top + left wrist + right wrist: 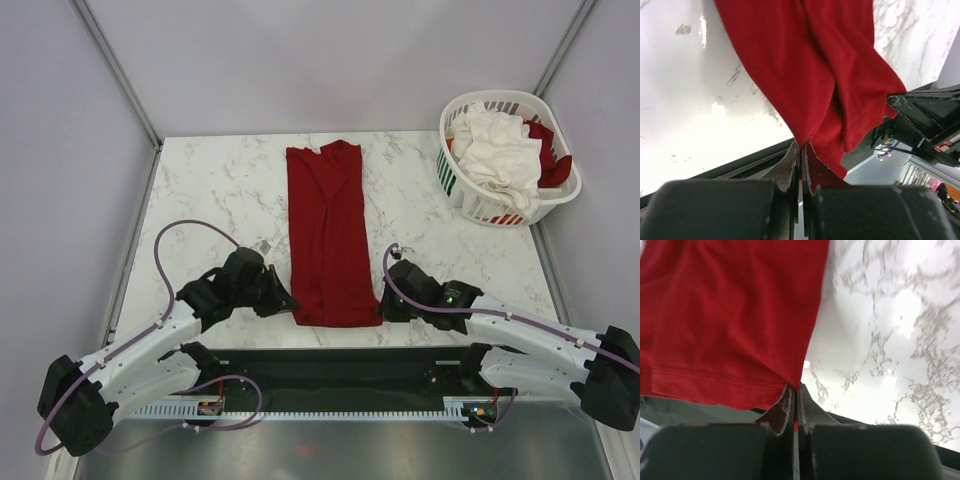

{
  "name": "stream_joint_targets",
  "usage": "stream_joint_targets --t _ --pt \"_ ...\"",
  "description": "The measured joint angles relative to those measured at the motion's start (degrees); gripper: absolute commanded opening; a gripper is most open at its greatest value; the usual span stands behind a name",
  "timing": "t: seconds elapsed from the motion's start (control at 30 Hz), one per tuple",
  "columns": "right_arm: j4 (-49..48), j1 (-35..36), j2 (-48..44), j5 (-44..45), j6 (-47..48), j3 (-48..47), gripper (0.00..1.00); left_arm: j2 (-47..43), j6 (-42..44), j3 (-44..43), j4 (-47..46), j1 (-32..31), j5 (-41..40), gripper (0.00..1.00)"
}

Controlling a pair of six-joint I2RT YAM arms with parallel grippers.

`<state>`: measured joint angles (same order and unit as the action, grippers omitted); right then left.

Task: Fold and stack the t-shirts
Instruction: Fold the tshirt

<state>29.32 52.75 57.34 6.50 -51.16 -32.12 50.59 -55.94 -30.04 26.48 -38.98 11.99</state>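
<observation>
Both my pairs of jaws are pressed fully together, each nipping a near corner of the plain dark red soft cloth t-shirt (pixel 328 235). My left gripper (pixel 801 145) has the left hem corner and my right gripper (pixel 795 387) the right. The shirt lies as a long narrow strip down the middle of the white marble-patterned table (pixel 215 190), with its stitched hem at the near edge. If I lift unevenly, I judge the thin, limp knit could slip free or its layers fan open. Far right, the white slotted plastic basket (pixel 455 180) holds rumpled white and red cloth (pixel 500 150).
</observation>
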Motion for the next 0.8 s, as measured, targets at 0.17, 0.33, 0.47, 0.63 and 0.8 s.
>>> stream_joint_targets --t 0.17,0.33,0.47,0.63,0.8 --pt "4.42 -0.15 2.93 5.09 2.71 -10.60 0.00 4.33 1.42 -6.75 2.45 0.00 -2.05 0.02" --pt "5.90 -2.12 8.72 8.46 6.73 -19.61 0.00 12.13 5.05 -15.74 4.50 0.04 -4.37 0.02" --pt "6.43 -6.16 14.21 9.42 10.51 -25.55 0.00 17.84 8.35 -22.16 4.83 1.14 -5.73 0.02" --pt "6.86 -11.98 21.29 9.42 14.95 -33.73 0.00 24.04 12.26 -28.70 5.29 5.09 -5.90 0.02" --pt "6.58 -15.96 28.55 8.76 18.14 -41.09 0.00 30.64 15.32 -35.01 5.51 10.03 -5.60 0.02"
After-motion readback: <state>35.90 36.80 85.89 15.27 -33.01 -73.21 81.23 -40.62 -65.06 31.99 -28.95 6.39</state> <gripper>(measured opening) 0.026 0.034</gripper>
